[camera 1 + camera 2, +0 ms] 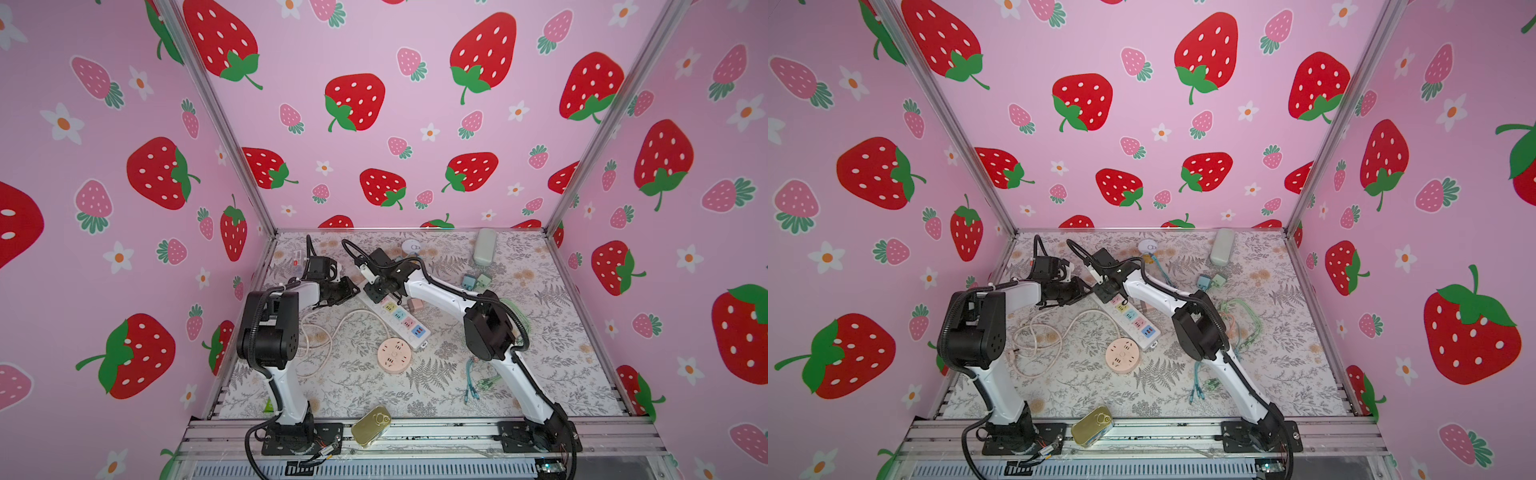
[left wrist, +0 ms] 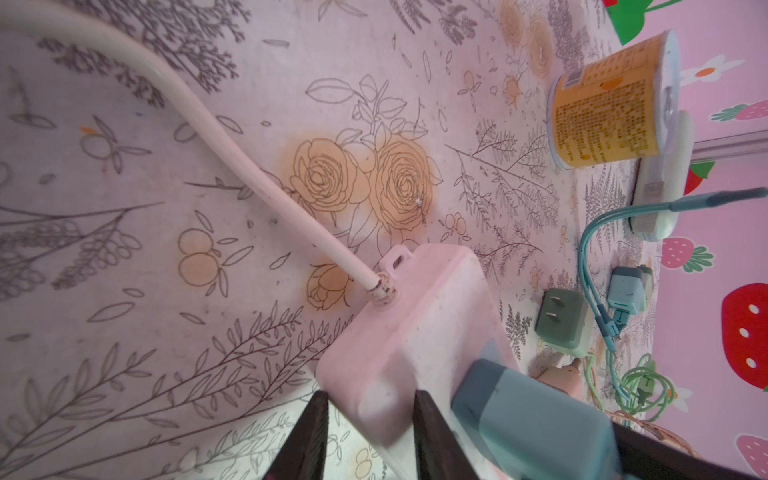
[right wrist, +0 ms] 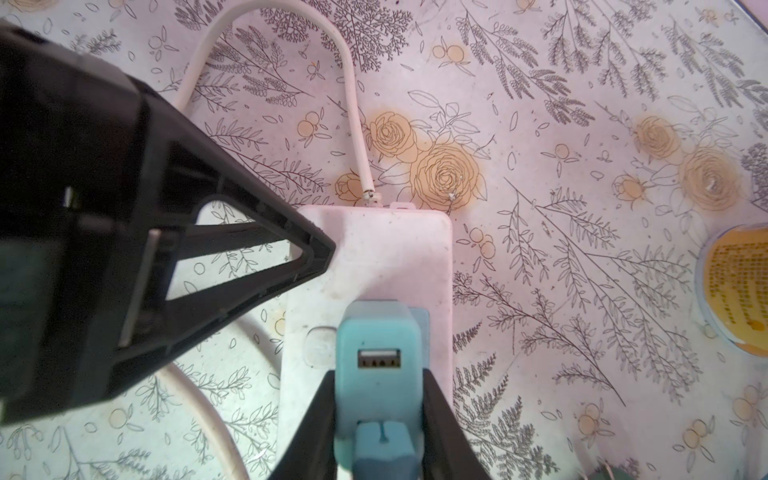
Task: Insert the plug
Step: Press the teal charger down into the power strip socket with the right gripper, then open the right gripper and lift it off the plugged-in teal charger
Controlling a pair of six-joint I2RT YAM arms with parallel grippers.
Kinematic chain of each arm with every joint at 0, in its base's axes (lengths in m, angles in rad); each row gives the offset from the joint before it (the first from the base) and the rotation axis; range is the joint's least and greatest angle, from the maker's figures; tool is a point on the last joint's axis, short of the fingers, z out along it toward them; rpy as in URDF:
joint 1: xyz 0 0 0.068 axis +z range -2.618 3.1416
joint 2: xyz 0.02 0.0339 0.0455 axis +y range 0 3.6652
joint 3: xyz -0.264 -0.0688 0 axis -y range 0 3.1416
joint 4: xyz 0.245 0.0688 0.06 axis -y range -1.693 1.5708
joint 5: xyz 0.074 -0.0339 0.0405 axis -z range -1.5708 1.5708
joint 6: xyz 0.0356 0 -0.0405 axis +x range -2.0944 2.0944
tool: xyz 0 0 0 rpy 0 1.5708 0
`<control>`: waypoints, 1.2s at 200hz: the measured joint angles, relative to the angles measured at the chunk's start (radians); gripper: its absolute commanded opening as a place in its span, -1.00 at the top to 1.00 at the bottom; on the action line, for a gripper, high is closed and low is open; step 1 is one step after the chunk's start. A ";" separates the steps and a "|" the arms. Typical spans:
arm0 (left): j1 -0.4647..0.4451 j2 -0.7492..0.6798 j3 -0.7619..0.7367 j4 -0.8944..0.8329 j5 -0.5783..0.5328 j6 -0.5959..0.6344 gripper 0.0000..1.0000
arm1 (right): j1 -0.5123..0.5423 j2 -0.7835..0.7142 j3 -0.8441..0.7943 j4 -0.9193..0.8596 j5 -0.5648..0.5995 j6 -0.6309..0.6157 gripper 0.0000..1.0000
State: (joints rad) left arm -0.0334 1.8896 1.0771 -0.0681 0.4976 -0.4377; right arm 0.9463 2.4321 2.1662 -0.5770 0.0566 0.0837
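plug (image 3: 379,332): small blue usb charger block, lower centre of the right wrist view. it stands on the power strip (image 3: 374,245), over the socket nearest the cord end. can't tell if the prongs are fully in, the body hides them. right pincer (image 3: 379,386) is closed tight on its two flat sides, usb port facing the camera.

handling, my read: light, rigid plastic, smooth and a bit slippery, so it can twist in the grip if the prongs bind. flat sides low on the body are the place to hold. push straight down, no rocking, prongs bend.

left pincer (image 2: 370,401) is part open, fingers either side of the strip's cord end at the bottom of the left wrist view. looks clamped on it. good, since the strip is probably light and would slide or tip under the push. stiff white cord (image 2: 232,153) runs off to the upper left and could drag it.

desk (image 3: 582,291): flat floral sheet, smooth, low friction i'd guess. in both top views the strip lies diagonal at mid frame, with a round pink socket (image 1: 394,351) just beside its lower end. spare chargers (image 1: 478,282) and loose cables (image 1: 478,382) sit to the right, a tin (image 1: 371,426) on the front rail. strawberry walls (image 1: 374,104) on three sides. the arms crowd each other at the strip.
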 measured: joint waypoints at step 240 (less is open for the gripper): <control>0.008 -0.055 -0.002 -0.022 0.012 -0.016 0.13 | 0.000 -0.338 -0.416 0.147 -0.205 0.066 -0.10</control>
State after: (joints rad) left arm -0.0254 1.8343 1.0756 -0.0902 0.5095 -0.4541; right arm 0.9463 2.0945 1.7504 -0.4301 -0.1486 0.1497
